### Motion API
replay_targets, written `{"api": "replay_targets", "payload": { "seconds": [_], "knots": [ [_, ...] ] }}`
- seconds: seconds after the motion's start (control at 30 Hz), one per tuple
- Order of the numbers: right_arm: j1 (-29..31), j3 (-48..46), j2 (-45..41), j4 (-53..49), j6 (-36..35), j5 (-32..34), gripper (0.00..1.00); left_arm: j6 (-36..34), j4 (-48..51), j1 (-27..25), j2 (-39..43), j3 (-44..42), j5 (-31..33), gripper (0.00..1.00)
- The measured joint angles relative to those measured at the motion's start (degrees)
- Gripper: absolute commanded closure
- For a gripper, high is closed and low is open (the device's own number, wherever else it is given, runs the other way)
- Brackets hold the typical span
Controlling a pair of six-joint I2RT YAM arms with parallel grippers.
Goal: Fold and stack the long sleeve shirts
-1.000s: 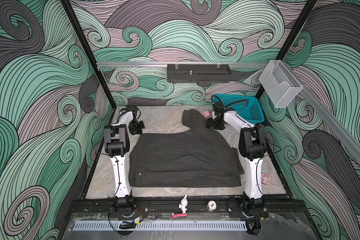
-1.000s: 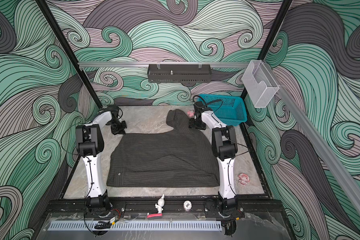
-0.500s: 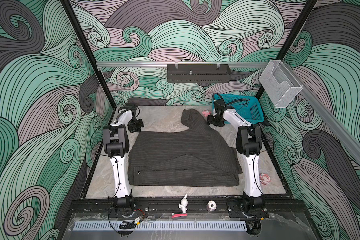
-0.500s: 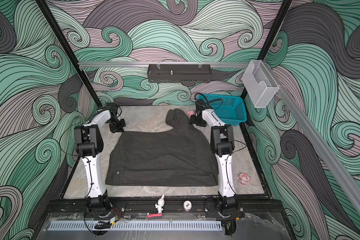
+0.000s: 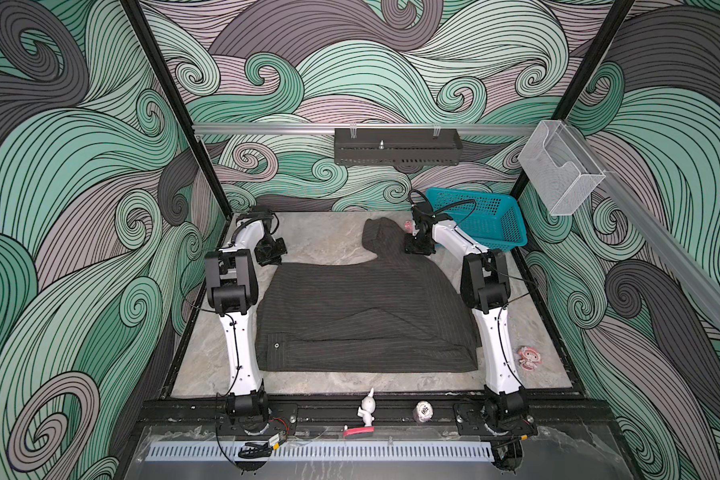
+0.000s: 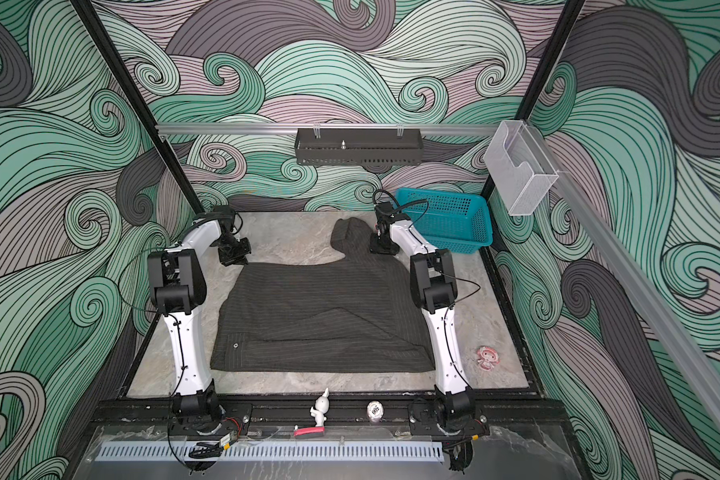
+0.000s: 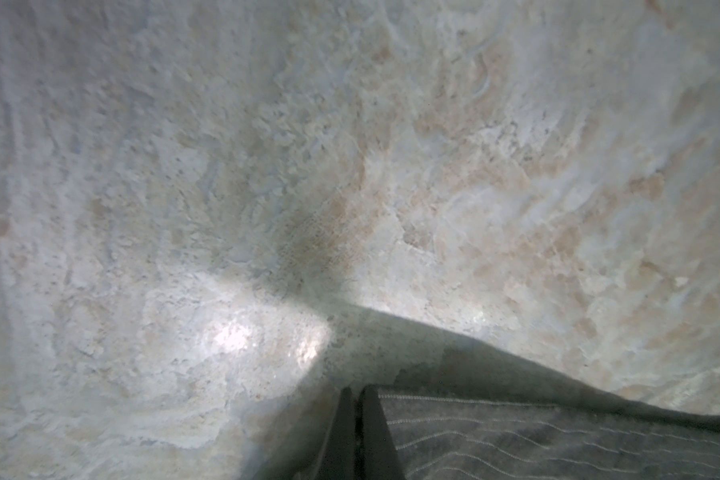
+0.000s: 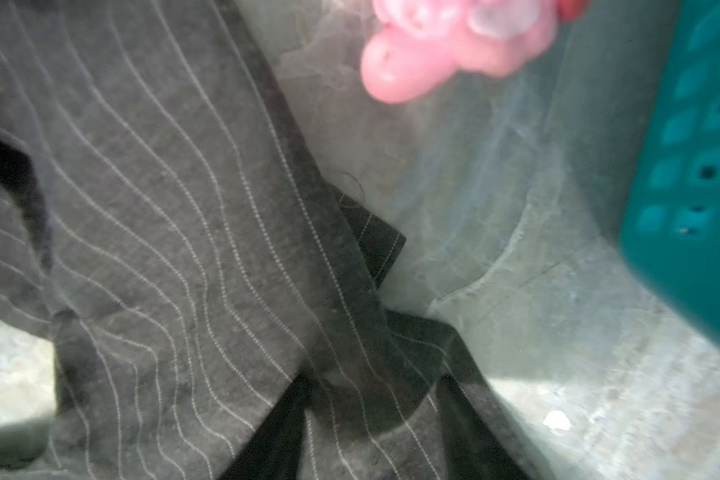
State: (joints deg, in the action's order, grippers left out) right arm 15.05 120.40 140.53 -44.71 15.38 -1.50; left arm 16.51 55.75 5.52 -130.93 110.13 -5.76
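1. Layout: charcoal pinstripe shirt (image 5: 362, 316) lies flat mid-table (image 5: 316, 241) with its long axis left–right. One flap (image 5: 377, 237) runs on toward the far edge from the far-right shoulder, probably a sleeve.
2. Far-left corner: left gripper (image 5: 272, 254) sits right on it. In the wrist view its jaws (image 7: 356, 392) are pressed together. The cloth edge meets them and is lifted off the marble, so it reads as pinched on that corner.
3. Far-right shoulder: right gripper (image 5: 418, 248) is low over the cloth beside the flap, with the teal basket (image 5: 506, 243) just to its right. In the wrist view the jaws (image 8: 371, 386) stand apart, straddling a ridge of pinstripe cloth. Can't tell if they've bitten it.
4. Key relation: the far edge spans left–right between the two grippers, each arm at its own corner. The body of the shirt lies on the near side of both jaws. My read is that the coming fold brings the far edge toward the near hem, both corners travelling together.
5. Risk: if the right side isn't secured, the edge will skew. The pink toy (image 8: 445, 45) lies just beside the cloth there, not touching it.
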Motion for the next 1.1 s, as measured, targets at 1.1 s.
{"api": "replay_targets", "payload": {
  "seconds": [1.1],
  "knots": [
    [4.9, -41.8, -38.5, 7.8, -3.6, 1.0, 1.00, -10.4, -17.7, 0.3, 32.1, -32.6, -5.3, 1.00]
  ]
}}
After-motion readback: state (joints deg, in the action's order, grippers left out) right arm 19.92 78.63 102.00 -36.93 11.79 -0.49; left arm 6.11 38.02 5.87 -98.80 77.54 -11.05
